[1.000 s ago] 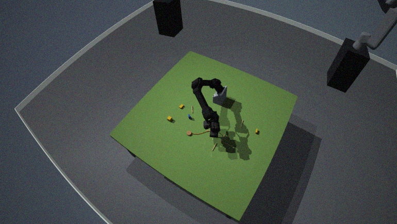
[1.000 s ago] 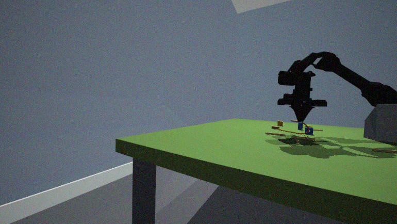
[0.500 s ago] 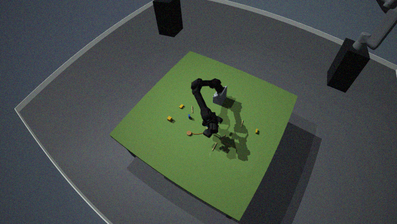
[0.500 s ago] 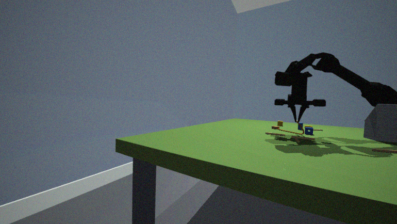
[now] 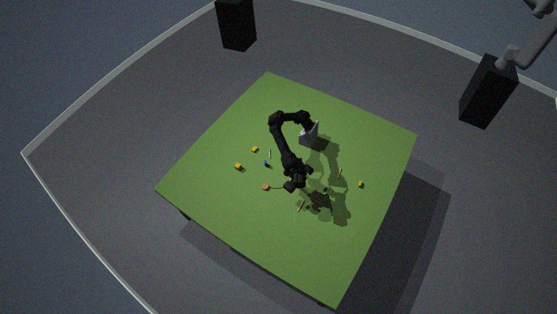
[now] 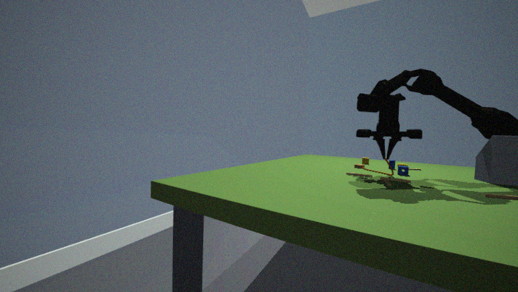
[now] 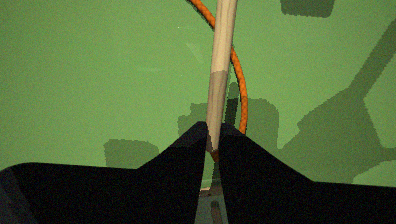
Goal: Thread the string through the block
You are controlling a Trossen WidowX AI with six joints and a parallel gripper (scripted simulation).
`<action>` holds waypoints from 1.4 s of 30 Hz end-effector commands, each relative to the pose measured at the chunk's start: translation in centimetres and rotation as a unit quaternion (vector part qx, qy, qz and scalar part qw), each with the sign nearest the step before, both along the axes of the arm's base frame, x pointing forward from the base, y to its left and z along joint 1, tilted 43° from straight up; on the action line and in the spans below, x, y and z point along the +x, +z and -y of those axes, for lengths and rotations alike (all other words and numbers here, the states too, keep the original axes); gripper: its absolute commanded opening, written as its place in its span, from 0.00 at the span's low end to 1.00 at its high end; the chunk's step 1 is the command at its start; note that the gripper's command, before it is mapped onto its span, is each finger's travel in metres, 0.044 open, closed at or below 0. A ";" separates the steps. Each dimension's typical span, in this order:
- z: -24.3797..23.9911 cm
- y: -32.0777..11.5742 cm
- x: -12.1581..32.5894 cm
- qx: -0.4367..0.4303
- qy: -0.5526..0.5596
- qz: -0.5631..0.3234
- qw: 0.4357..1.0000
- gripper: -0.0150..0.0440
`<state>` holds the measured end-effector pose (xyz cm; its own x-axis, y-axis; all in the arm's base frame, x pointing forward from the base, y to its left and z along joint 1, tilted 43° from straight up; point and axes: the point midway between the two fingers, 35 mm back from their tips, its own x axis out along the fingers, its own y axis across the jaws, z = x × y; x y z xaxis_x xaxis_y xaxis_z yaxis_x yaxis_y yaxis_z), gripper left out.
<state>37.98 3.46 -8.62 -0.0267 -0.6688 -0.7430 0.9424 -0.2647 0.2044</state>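
Right, the largest thing before you is the green table [image 5: 234, 218] [image 6: 272, 188], on which the arm's grey base [image 5: 306, 141] [image 6: 484, 168] sits. Your black arm [image 5: 281, 142] [image 6: 459, 99] arches out from it, and its gripper [image 5: 298, 180] [image 6: 386, 158] [image 7: 212, 131] points down above the surface.

You have the claw nearly closed, pinching the string's stick [image 7: 220, 70] near its corded end; the wrist view shows the pale wood reaching away from the fingertips, off the table.

Your blue block with the hole [image 6: 399, 171] stands upright on the table in the exterior view, apart from the fingertips; the arm mostly hides it from above. Three small yellow blocks lie farther out: one [image 5: 237, 166], a second [image 5: 254, 148] and a third [image 5: 359, 183]. You also have a smaller blue piece [image 5: 265, 163] [image 6: 391, 164].

The round button [image 5: 265, 187] [image 6: 359, 165] lies flat, well apart from the base. Look for four loose sticks: one [image 5: 270, 153], another [image 5: 339, 173], a third, and the last [image 5: 300, 205]. Thinnest of all, your orange string [image 5: 276, 187] [image 6: 377, 172] [image 7: 243, 95] runs from the button, then bends up to the claw.
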 end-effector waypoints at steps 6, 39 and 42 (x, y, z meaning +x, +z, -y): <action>-0.9 -0.6 0.6 -0.001 -0.001 0.004 1.000 0.25; -3.9 -3.3 2.1 0.002 0.000 0.005 1.000 0.25; -4.2 -3.5 2.2 0.002 0.000 0.005 1.000 0.25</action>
